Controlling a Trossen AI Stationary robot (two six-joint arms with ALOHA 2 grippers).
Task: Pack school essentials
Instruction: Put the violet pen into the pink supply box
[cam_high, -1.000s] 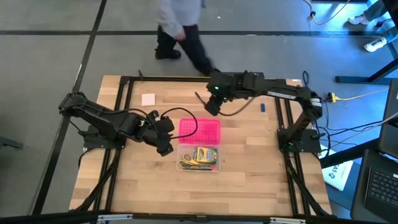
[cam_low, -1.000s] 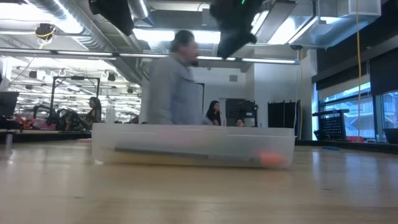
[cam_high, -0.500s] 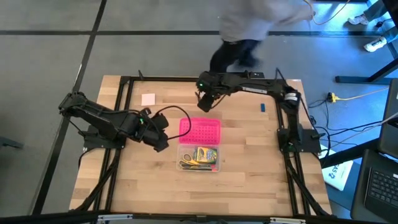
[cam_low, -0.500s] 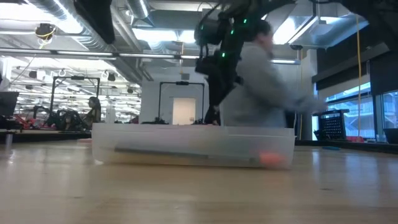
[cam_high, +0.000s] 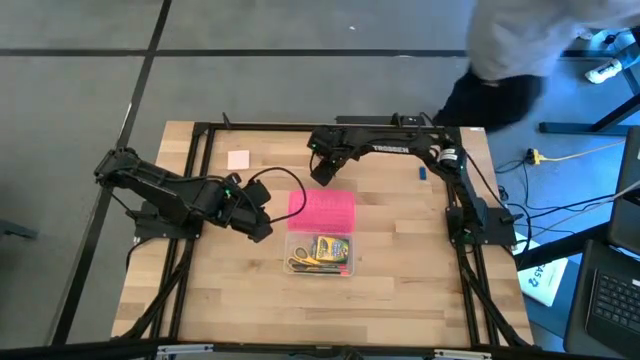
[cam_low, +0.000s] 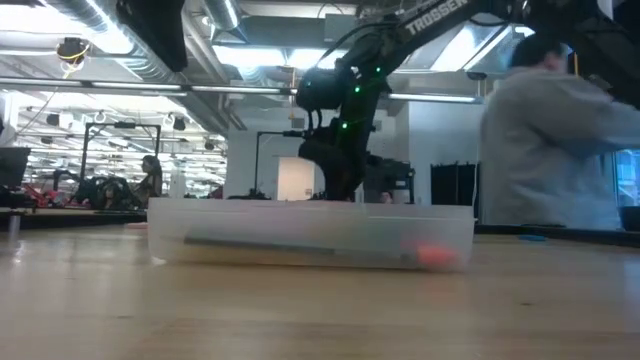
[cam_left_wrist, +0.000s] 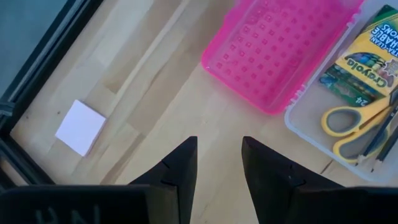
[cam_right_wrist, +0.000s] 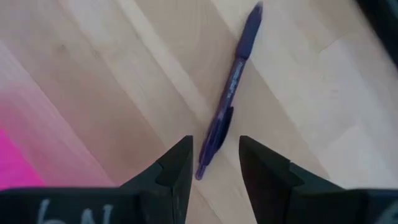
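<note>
Two grippers we see: the right gripper (cam_right_wrist: 211, 163) hovers spread over the dark pen (cam_right_wrist: 227, 92), the left gripper (cam_left_wrist: 217, 163) waits spread beside the pink lid (cam_left_wrist: 280, 46)

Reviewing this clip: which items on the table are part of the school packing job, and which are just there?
Part of the job:
- pen, under the right hand
- pink pad
- scissors, crayon box and pencils, already in the clear case
- small blue piece

Just there:
- pink lid
- left hand, waiting
- person behind the table
</note>
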